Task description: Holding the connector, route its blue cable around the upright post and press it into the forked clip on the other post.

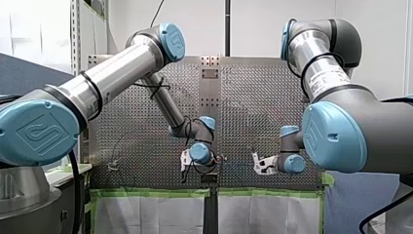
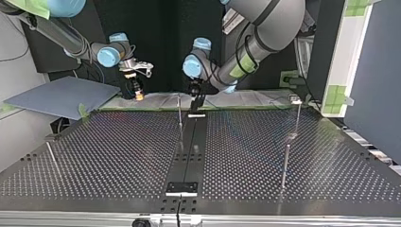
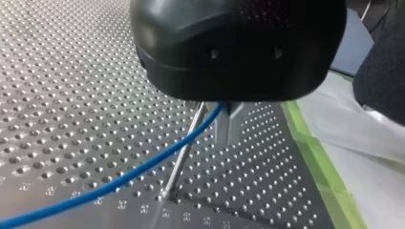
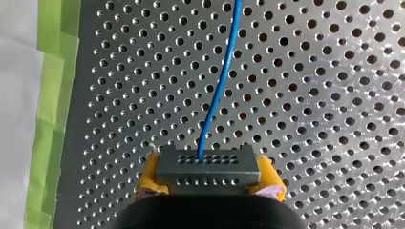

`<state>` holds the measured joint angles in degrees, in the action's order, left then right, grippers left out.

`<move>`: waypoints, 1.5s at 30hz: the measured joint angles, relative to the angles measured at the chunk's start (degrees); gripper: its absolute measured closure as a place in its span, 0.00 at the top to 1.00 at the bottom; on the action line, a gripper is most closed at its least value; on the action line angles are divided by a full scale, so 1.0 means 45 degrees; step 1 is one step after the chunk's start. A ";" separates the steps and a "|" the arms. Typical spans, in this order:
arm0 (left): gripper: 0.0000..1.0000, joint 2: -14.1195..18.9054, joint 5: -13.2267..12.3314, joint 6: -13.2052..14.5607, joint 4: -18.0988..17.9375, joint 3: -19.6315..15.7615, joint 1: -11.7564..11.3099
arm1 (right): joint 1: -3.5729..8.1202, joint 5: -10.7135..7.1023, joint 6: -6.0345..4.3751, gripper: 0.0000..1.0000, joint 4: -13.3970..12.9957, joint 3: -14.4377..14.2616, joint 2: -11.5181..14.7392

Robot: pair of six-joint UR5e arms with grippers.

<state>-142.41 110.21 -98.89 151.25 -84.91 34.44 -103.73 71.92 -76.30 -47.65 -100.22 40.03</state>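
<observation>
Connector [image 4: 207, 164] first: a grey block with rows of small holes, pinched between the yellow pads [image 4: 149, 175] of my right tool [image 4: 208, 172], one pad against each end. Blue cable [image 4: 224, 71] comes out of the block's face and runs ahead over the perforated surface [image 4: 325, 105] with only a slight bend. Green tape [image 4: 52, 95] lines the surface's edge off to one side of that tool, so the connector sits close to the taped edge.

Over to my left tool [image 3: 229, 128]: its metal fingers are pressed together, pointing down at the surface, and it too is near the taped edge. The cable climbs from low on the surface to the root of those fingers, under the black body, and I can't tell whether they grip it. On the way it crosses a thin upright post [image 3: 184, 160] that stands in the surface just beside the fingers. Which of the two lies in front at the crossing I can't make out.
</observation>
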 joint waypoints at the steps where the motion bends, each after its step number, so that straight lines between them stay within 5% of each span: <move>1: 0.00 0.0000 -0.0001 -0.0013 -0.0006 0.0028 -0.0021 | 0.0017 -0.0004 -0.0025 0.00 -0.0015 0.0003 0.0001; 24: 0.00 -0.0003 -0.0224 -0.0041 -0.0062 0.0439 -0.0235 | 0.0178 -0.0083 -0.0411 0.00 -0.0046 0.0362 0.0023; 45: 0.00 -0.0018 -0.0322 -0.0057 0.0083 0.1264 -0.0334 | 0.0313 -0.0098 -0.1069 0.00 0.0000 0.1037 0.0012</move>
<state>-142.49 108.75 -99.15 151.63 -79.22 32.94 -102.32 71.48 -81.11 -47.65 -95.55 40.08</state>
